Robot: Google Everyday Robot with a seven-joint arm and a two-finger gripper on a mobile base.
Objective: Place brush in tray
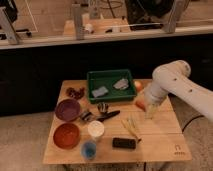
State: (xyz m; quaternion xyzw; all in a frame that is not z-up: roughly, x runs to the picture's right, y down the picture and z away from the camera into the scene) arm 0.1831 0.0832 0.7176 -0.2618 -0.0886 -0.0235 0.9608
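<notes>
The jaws hang from the white arm (172, 82) off the front right corner of the tray (113, 98), high over the counter (160, 135) and just beside an orange item (141, 104). I cannot tell whether they are open or closed. The brush (108, 116) lies on the counter just in front of the tray, outside it, beside a small metal cup (103, 107).

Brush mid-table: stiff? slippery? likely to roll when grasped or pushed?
Probably stiff and light: the brush is slim and lies straight. Its glossy tapered handle may slip in a grasp or roll if nudged. The gripper hangs over the table's right side, well apart from it.
</notes>
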